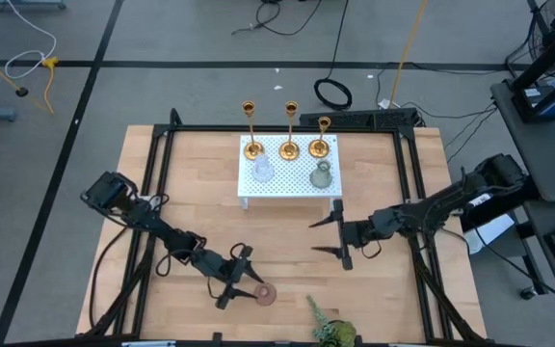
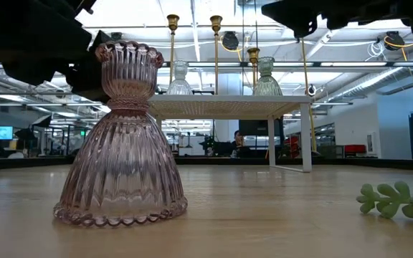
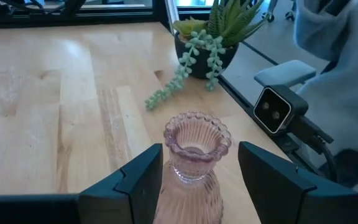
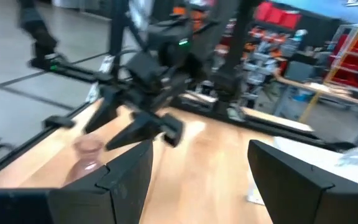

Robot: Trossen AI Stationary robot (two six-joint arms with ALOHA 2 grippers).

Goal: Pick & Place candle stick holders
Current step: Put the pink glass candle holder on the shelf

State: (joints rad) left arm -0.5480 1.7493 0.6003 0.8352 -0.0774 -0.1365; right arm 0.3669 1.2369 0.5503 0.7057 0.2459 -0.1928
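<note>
Two arms reach over the wooden table point(image 1: 200, 183) from opposite sides. The left arm comes in from 9 o'clock and stretches low toward 5 o'clock; its gripper point(image 1: 243, 279) is near the front edge of the table, with fingers about half open. The pink holder point(image 1: 265, 294) stands upright on the table just at the fingertips. In the left wrist view the pink holder point(image 3: 193, 163) is between the two fingers point(image 3: 143, 180), and a gap shows on each side, so they do not touch it. In the low view the pink holder point(image 2: 121, 137) rests on its base on the wood.

The right arm comes from 3 o'clock and lies nearly level, pointing to 9 o'clock. Its gripper point(image 1: 331, 235) hangs near the middle of the table, just in front of the white stand point(image 1: 287, 178), with fingers part open and nothing between them.

On the stand, at 12 o'clock, three gold candlesticks point(image 1: 289, 147) stand in a row at the back. The clear holder point(image 1: 262, 171) is in front of the left one and the green holder point(image 1: 321, 174) in front of the right one.

At 6 o'clock a green plant point(image 1: 329, 328) sits at the table edge, near the pink holder
</note>
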